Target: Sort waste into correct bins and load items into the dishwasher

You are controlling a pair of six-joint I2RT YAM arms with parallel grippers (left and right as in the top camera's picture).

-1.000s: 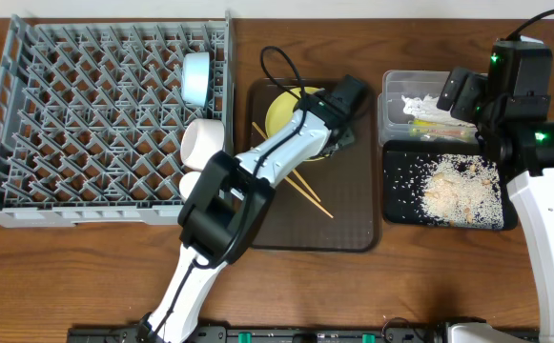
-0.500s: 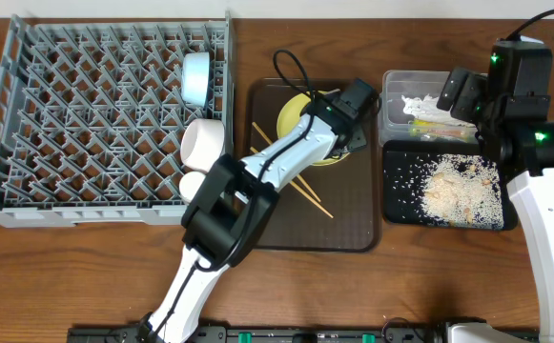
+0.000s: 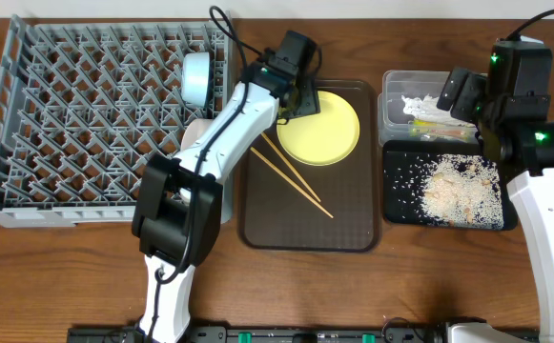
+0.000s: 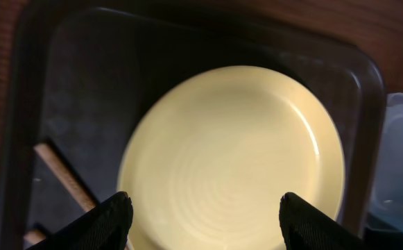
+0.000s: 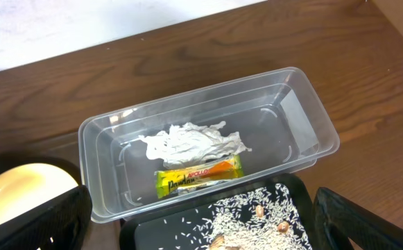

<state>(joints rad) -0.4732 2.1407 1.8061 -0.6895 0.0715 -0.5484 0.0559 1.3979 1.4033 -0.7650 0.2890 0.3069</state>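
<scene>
Dark brown serving tray (image 3: 345, 221), rounded corners; wooden table (image 3: 67, 276) beneath

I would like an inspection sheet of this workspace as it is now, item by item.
Surface: wooden table, brown tray on it.
Job's things: yellow plate and chopsticks on the brown tray; blue bowl in dish rack; paper and wrapper in clear tub; rice on black tray.
Clutter: nothing seen.
Grippers: left gripper open above plate; right gripper open, holding nothing.
Cables: black cable along left arm.
Surroundings: nothing seen.
</scene>
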